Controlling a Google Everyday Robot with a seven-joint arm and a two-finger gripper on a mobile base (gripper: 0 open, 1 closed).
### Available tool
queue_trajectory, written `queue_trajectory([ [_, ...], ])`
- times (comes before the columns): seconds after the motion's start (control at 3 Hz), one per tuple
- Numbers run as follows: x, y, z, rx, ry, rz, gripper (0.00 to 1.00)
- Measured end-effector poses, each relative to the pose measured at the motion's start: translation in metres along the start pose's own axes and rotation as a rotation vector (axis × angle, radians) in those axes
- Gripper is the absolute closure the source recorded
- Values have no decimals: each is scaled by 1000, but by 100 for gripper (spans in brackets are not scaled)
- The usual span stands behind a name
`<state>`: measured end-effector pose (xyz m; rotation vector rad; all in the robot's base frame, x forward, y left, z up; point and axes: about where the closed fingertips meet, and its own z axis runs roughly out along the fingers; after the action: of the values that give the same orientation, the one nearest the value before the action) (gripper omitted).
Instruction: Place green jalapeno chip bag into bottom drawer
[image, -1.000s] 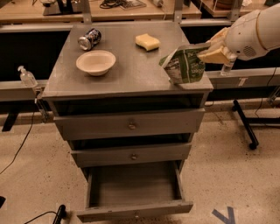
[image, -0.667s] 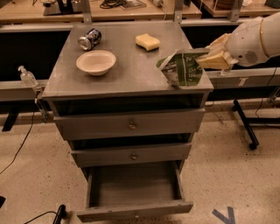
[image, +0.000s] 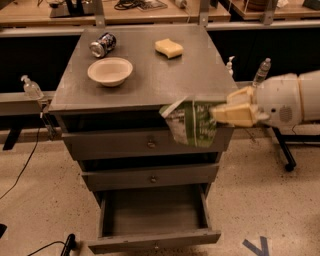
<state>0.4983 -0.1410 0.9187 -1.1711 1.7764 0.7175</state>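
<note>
The gripper reaches in from the right at the front right corner of the cabinet, its pale fingers pinched on the right edge of the bag. Behind it the white arm runs out of the right side of the view.

The cabinet is grey metal with a flat top and three drawers. The top drawer and the middle drawer are pushed in, each with a small round knob. The bottom drawer is pulled out toward the camera, a shallow wide tray with a low front panel.

The bag, green with pale print and crumpled, hangs in the air in front of the top drawer's right half, its upper corner level with the edge of the cabinet top. It is well above the bottom drawer and touches nothing but the fingers, as far as can be seen.

On the top stand a bowl near the left front, a sponge toward the back right and a can on its side behind the bowl. A pump bottle stands on the rail at the left; two more bottles stand at the right.
</note>
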Motion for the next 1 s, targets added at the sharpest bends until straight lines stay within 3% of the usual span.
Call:
queue_trajectory([
  [0.33, 60, 63, 56, -211, 2, 155, 100],
  [0.67, 110, 82, 106, -293, 9, 218, 100],
  [1.0, 110, 82, 106, -293, 9, 218, 100],
])
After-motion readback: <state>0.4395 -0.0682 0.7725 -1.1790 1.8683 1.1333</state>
